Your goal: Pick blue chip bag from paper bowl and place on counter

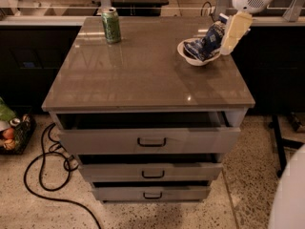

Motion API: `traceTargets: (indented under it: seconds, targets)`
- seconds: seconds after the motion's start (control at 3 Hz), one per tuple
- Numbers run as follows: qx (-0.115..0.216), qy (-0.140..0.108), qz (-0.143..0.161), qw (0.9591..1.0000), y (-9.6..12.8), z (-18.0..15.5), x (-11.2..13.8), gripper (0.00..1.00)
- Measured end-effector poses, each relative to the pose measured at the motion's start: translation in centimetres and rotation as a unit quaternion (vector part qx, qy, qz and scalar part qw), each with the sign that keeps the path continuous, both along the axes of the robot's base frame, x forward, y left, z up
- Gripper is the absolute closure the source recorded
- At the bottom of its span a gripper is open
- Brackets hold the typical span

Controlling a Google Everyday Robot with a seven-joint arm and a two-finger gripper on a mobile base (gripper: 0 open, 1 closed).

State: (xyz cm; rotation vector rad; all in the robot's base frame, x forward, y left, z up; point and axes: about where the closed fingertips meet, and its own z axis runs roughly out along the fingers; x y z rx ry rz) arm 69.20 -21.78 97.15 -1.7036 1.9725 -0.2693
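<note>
The blue chip bag stands crumpled in the white paper bowl, leaning up over the bowl's right rim, at the far right of the grey-brown counter. My gripper hangs from the white arm head at the top right. It slants down to the bag's right side, right at the bowl's edge. It looks close against the bag, but I cannot tell whether it grips it.
A green soda can stands at the counter's far left. The top drawer is pulled slightly open. A black cable and a basket lie on the floor at left. A stand's leg is at right.
</note>
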Motion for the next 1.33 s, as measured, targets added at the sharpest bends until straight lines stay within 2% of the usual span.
traceTargets:
  seconds: [0.33, 0.67, 1.33]
  targets:
    - [0.017, 0.006, 0.003, 0.9998, -0.1, -1.9, 2.6, 0.00]
    - [0.038, -0.001, -0.008, 0.9993, -0.6, -4.1, 5.3, 0.00]
    - [0.079, -0.020, -0.028, 0.9962, -1.0, -7.1, 8.9, 0.00]
